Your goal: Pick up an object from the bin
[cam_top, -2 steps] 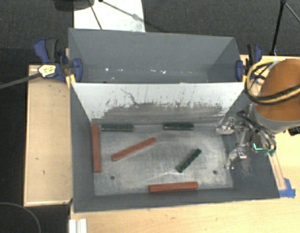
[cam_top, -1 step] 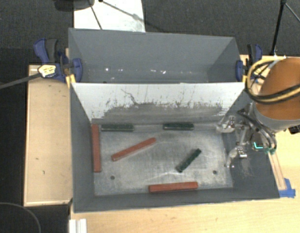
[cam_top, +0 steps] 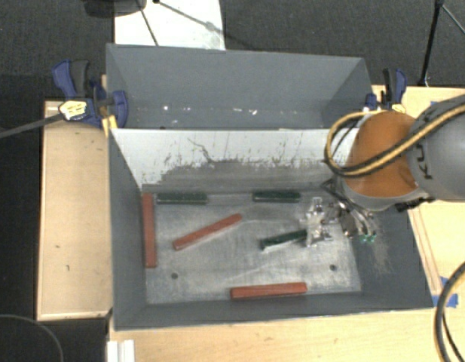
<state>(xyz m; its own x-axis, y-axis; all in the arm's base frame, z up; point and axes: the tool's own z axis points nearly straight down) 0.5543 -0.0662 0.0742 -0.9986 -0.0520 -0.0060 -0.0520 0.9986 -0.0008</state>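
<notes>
**Bin inventory: hand set low at the right end of a dark green stick**

Camera view. We record one grey metal bin (cam_top: 232, 89) with sloping walls and a scuffed, flat floor. Six loose sticks lie flat on that floor, none touching another.

Entry 1: nearest green stick (cam_top: 281, 240). It is dark green, thin and slightly slanted, and lies right of the floor's middle. Its left end points toward the front, and its right end runs up to the hand.

Entry 2: hand (cam_top: 318, 229). It is metallic and sits low over the right part of the floor, at the right end of the nearest green stick. We cannot tell whether it is spread, pressed together or pinching that stick, nor whether it touches it.

Entry 3: middle green stick (cam_top: 276, 196). It is dark and lies along the foot of the back wall, well behind the hand.

Entry 4: left green stick (cam_top: 182, 198). It is dark and lies along the same wall foot, further left.

Entry 5: slanted red-brown stick (cam_top: 207, 232). It lies mid-floor, left of the nearest green stick, with its right end raised toward the back.

Entry 6: upright red-brown stick (cam_top: 149, 229). It runs front to back along the foot of the left wall.

Entry 7: front red-brown stick (cam_top: 268, 290). It lies crosswise at the foot of the front wall.

Entry 8: arm. It comes in over the bin's right wall and carries an orange cover (cam_top: 379, 161) with looped cables (cam_top: 339, 134) just above the hand.
</notes>
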